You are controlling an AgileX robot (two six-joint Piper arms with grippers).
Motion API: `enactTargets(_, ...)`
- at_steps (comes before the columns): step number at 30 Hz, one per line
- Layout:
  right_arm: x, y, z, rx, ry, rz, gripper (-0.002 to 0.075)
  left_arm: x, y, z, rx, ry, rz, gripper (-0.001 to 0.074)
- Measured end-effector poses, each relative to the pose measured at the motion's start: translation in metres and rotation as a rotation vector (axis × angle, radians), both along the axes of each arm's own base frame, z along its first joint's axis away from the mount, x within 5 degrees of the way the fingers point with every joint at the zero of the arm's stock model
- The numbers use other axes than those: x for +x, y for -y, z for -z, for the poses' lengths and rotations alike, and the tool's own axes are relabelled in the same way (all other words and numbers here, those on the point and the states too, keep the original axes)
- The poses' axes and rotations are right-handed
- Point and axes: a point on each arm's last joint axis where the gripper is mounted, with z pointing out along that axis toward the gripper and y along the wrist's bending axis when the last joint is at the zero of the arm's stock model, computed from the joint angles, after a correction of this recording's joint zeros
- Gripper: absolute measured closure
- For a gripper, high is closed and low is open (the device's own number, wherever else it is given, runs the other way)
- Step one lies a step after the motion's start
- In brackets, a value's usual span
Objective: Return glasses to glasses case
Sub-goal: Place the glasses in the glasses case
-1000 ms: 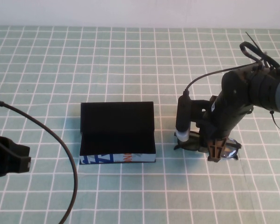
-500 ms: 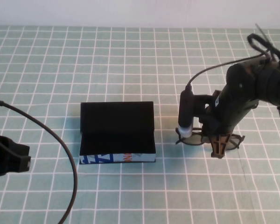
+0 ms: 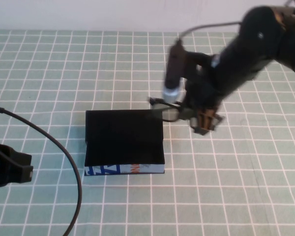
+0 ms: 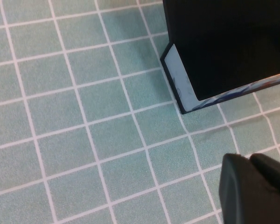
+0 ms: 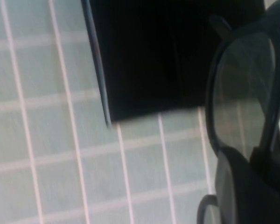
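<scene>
The glasses case [image 3: 124, 140] lies open in the middle of the table, black inside, with its light-blue printed front side [image 3: 123, 168] facing me. My right gripper [image 3: 200, 119] is shut on the black glasses [image 3: 168, 112] and holds them in the air at the case's far right corner. In the right wrist view a lens of the glasses [image 5: 245, 100] hangs in front of my right gripper [image 5: 252, 161], and the case [image 5: 168, 51] lies beyond. My left gripper [image 3: 10, 169] is parked at the table's left edge, shut and empty. The left wrist view shows its fingers [image 4: 245, 186] near a corner of the case [image 4: 233, 42].
A green cloth [image 3: 226, 191] with a white grid covers the table. A black cable [image 3: 56, 143] arcs from the left arm across the near left. The cloth ends at a white strip [image 3: 88, 14] along the far side.
My right gripper shut on the glasses where they lay right of the case. It then lifted them and carried them left and away from me to the case's far right corner.
</scene>
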Motion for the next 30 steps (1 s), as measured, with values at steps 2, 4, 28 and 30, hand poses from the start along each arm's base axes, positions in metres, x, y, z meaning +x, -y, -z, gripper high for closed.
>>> enactTargets(2,-0.004,-0.018,-0.011,0.023,0.015,-0.048,0.0709,0.0,0.0,0.0,0.0,0.0,0.0,0.0734)
enactTargets(4,-0.007,-0.035,-0.014,0.034,0.018,-0.091,0.0709,0.0,0.0,0.0,0.0,0.0,0.0,0.0734)
enactTargets(28,0.008,-0.122,0.065,-0.001,-0.036,-0.206,0.0709,0.0,0.0,0.0,0.0,0.001,0.0,0.0735)
enactTargets(30,0.009,-0.122,0.07,-0.006,-0.059,-0.189,0.0709,0.0,0.0,0.0,0.0,0.001,0.0,0.0735)
